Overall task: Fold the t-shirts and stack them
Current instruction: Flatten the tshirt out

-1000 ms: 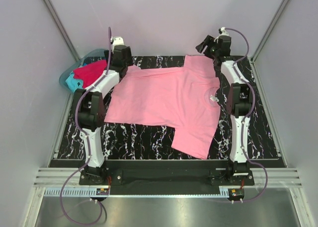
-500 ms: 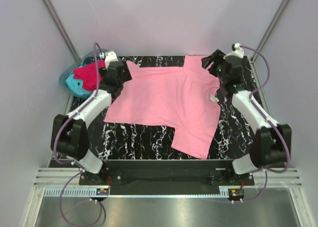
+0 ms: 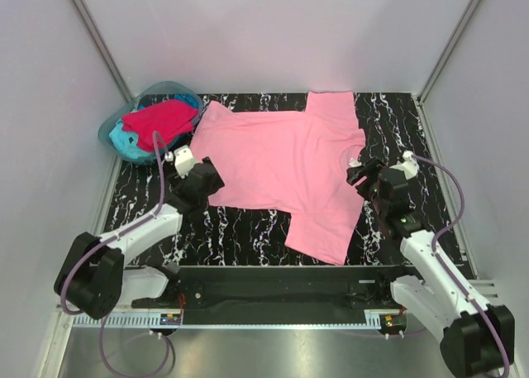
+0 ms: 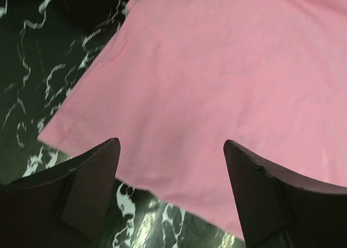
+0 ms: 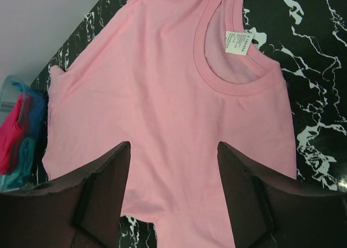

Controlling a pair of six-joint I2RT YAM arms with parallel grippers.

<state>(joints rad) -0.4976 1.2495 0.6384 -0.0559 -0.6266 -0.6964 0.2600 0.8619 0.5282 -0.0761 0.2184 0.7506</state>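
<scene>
The light pink t-shirt (image 3: 281, 163) lies spread flat on the black marbled table (image 3: 240, 233), collar to the right, one sleeve at the back and one at the near edge. My left gripper (image 3: 208, 178) is open and empty, low over the shirt's near side edge; the left wrist view shows that edge (image 4: 179, 123) between my spread jaws. My right gripper (image 3: 364, 179) is open and empty, above the shirt beside the collar (image 5: 233, 82). The crimson red t-shirt (image 3: 157, 122) and the turquoise t-shirt (image 3: 124, 138) lie bunched in the tub at the back left.
The translucent blue-green plastic tub (image 3: 111, 122) sits at the table's back left corner. Pale walls close in the table at the left, back and right. A white label (image 5: 238, 42) shows inside the collar.
Both arms have swung from the back of the table toward the near side. The left gripper went from the back left shirt corner to the near side edge; the right came from the far sleeve to the collar.
</scene>
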